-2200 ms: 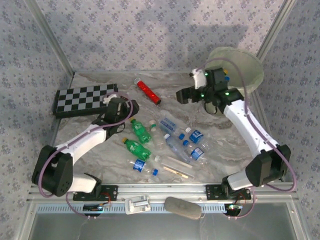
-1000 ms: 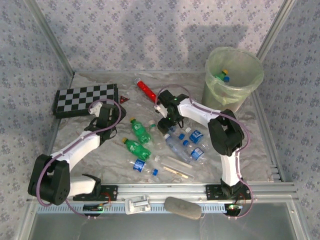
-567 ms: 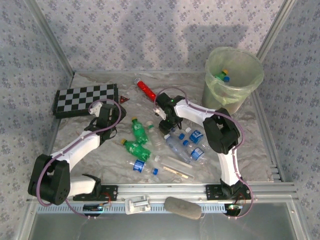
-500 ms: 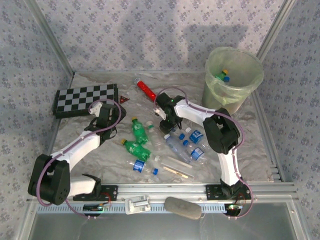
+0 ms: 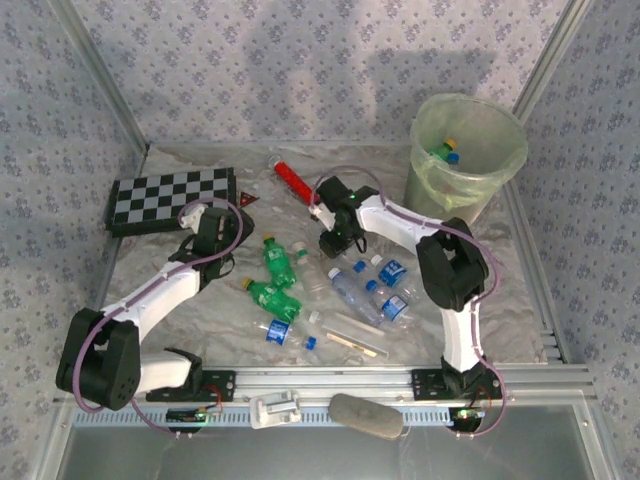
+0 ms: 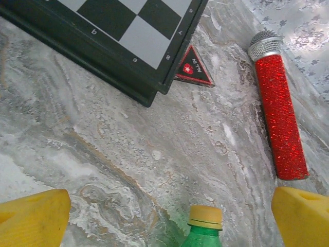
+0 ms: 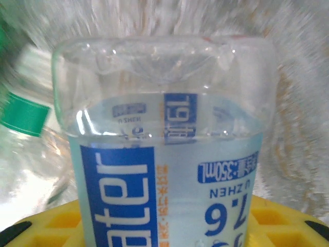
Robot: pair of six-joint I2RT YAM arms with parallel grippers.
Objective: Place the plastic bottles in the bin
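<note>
Clear plastic, blue label: my right fingers (image 7: 288, 226) clamp this small water bottle (image 7: 169, 170) across its body for the carry to the pale-green round bin (image 5: 440, 185), well apart at far right; left fingers (image 6: 33, 218) gape wide, clear of a yellow-capped green bottle (image 6: 204, 229) on the desk (image 6: 128, 134).

The clear plastic bottle with a blue-and-white label (image 7: 164, 170) shows above yellow pads (image 7: 288, 226). The tabletop (image 6: 103, 128) is grey-white marbled. On it are a green-tinted plastic bottle with a yellow cap (image 6: 204, 226), a glittery red cylindrical tube with a silver end (image 6: 280, 118) and a black-and-white chequered board (image 6: 133, 25). The round translucent bin (image 5: 468, 150) is pale green.
</note>
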